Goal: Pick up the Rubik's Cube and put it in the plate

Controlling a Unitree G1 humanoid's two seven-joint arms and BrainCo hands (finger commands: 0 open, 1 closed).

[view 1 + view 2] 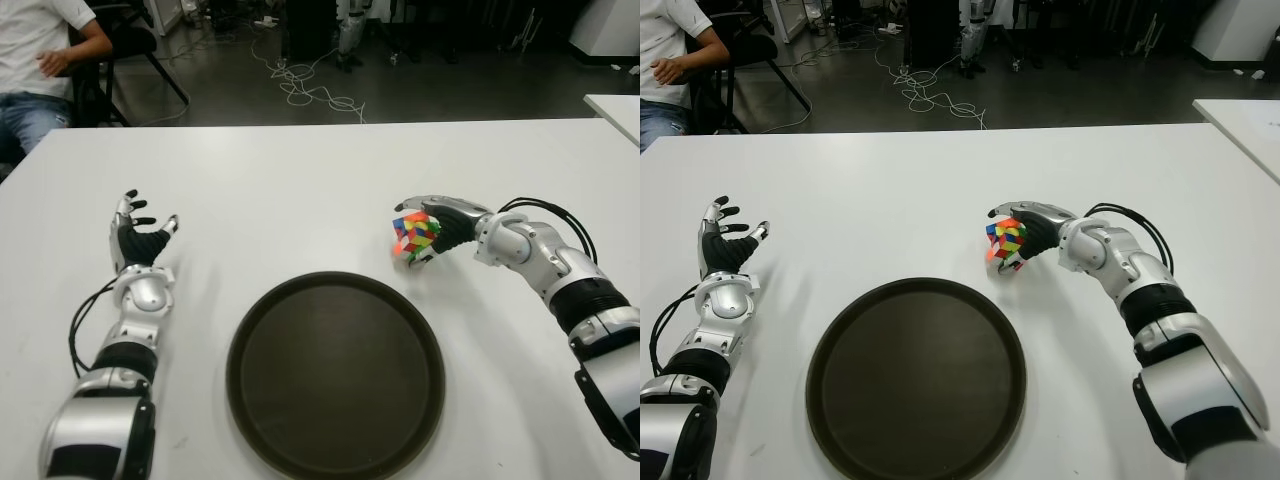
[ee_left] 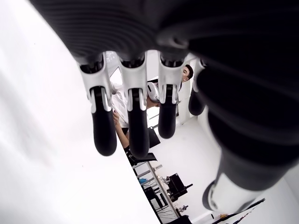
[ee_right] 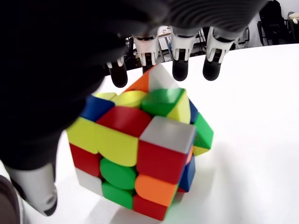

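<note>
- White table [image 1: 330, 180] across the whole scene, dark round plate [image 1: 335, 373] at 6 o'clock near front edge, nothing in it.
- Multicoloured Rubik's Cube [image 1: 416, 234] at about 1 o'clock from plate, just off its rim, tilted on a corner or edge, layers twisted out of line.
- Right hand [image 1: 437, 228] open around cube from the 3 o'clock side: fingers [image 3: 180, 69] extended past its far side, thumb [image 3: 35, 186] low on the near side, cube not clamped yet.
- Cube bottom on table in right wrist view.
- Cube not in plate.
- Left hand [image 1: 137, 240] at 9 o'clock from plate, well apart from it, palm up-ish, fingers [image 2: 103, 133] partly curled, holding nothing.
- Left forearm running back toward 7 o'clock, cable loop [image 1: 78, 330] beside it.
- Person [image 1: 40, 60] seated at 11 o'clock beyond far table edge, white shirt, jeans.
- Cables [image 1: 310, 90] on dark floor at 12 o'clock behind table.
- Second white table corner [image 1: 618, 108] at 2 o'clock.
</note>
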